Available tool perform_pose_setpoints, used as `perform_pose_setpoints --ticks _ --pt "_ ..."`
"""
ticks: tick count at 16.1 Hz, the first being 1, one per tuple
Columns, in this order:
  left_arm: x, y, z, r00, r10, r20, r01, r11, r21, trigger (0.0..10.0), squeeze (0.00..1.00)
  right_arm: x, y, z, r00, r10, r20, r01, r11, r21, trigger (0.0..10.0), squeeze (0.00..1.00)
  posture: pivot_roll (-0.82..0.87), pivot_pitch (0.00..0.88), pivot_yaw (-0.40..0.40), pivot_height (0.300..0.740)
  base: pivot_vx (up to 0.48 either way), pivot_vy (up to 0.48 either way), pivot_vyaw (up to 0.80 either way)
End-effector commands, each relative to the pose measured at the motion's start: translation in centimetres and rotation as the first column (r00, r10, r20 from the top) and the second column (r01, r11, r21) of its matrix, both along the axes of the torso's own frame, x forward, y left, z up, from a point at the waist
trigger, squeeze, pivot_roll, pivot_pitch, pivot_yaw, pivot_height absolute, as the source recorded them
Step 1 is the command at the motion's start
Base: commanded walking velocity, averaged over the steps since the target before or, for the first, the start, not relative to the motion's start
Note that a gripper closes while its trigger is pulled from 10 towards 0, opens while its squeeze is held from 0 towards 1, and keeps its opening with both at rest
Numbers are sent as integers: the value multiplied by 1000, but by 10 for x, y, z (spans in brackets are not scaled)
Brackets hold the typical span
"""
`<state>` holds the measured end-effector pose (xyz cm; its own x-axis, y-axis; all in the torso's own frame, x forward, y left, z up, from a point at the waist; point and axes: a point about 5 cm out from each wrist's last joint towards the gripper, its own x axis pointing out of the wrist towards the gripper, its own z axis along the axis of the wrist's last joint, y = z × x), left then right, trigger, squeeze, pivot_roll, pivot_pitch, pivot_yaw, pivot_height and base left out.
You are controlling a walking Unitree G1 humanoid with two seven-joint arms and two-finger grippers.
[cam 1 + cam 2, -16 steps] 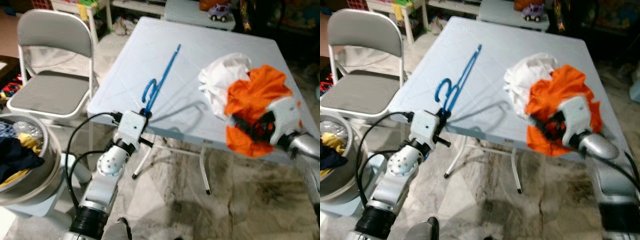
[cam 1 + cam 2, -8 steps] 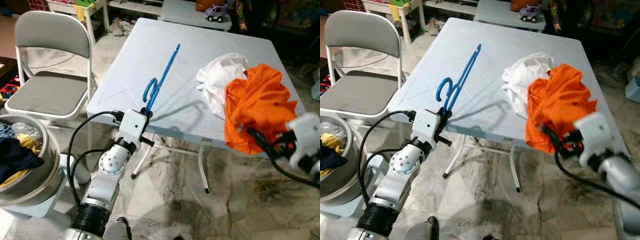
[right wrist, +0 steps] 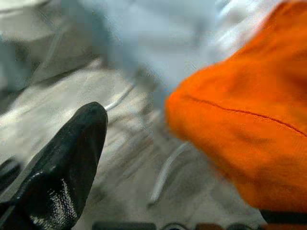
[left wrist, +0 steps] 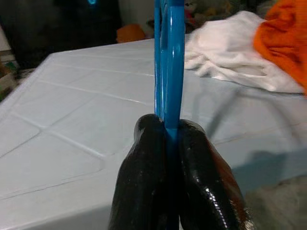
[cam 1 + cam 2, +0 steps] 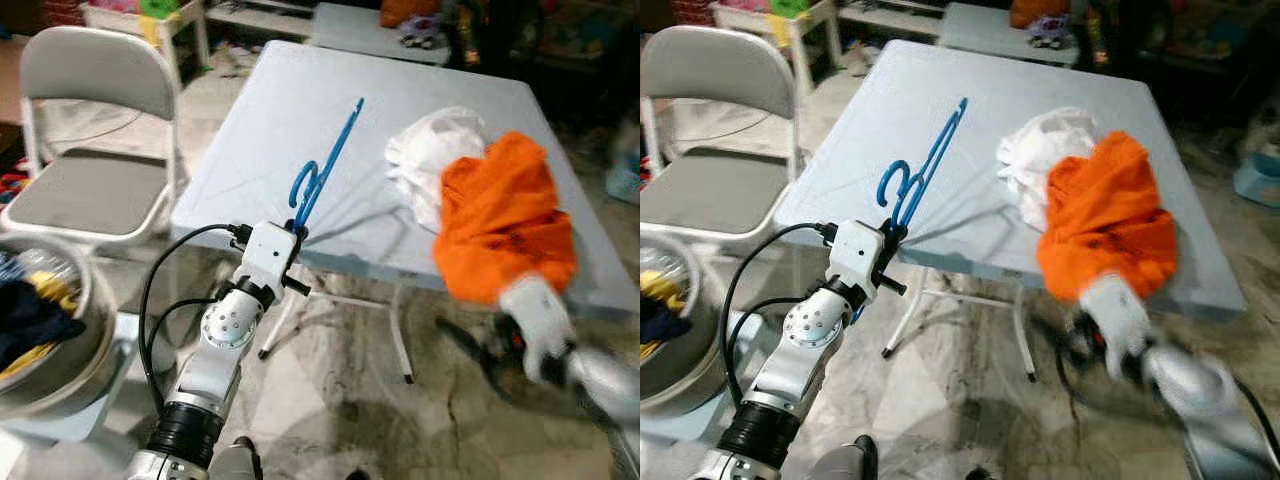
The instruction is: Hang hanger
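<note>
A blue hanger (image 5: pixel 325 165) stands tilted over the near-left part of the pale blue folding table (image 5: pixel 280 90), hook end low. My left gripper (image 5: pixel 296 231) is shut on its lower end at the table's near edge; in the left wrist view both fingers (image 4: pixel 144 158) clamp the blue hanger (image 4: pixel 170 62). My right gripper (image 5: pixel 468 340) is blurred, low in front of the table's near-right edge, below an orange garment (image 5: pixel 500 215) that drapes over that edge. In the right wrist view one black finger (image 3: pixel 62 172) stands wide of the orange garment (image 3: pixel 240 120), holding nothing.
A white cloth (image 5: pixel 425 150) lies bunched beside the orange garment. A grey folding chair (image 5: pixel 95 190) stands left of the table. A metal basin (image 5: pixel 60 360) of clothes sits at near left. Table legs (image 5: pixel 403 345) stand over the marbled floor.
My right gripper has let go of the orange garment and dropped from the tabletop to below the table's near edge. The garment stays on the table. The left gripper keeps the hanger still.
</note>
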<state>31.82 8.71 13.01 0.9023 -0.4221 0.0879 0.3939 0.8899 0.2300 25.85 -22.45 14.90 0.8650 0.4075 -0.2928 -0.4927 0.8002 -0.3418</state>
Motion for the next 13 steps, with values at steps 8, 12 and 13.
perform_pose_setpoints --ticks 8,12,13 --pt "0 2 -3 1000 22 -12 -22 1000 0 10000 0 40 -7 27 916 -291 276 254 953 163 10000 0 216 116 -114 740 0 0 0" --pt "3 2 3 1000 3 -3 -3 998 -55 10000 0 35 -7 23 913 -291 287 247 952 181 10000 0 209 113 -104 740 0 0 0" --pt "3 2 4 1000 3 -1 -3 999 -53 10000 0 35 -8 23 912 -298 283 253 950 185 10000 0 208 112 -101 740 0 0 0"
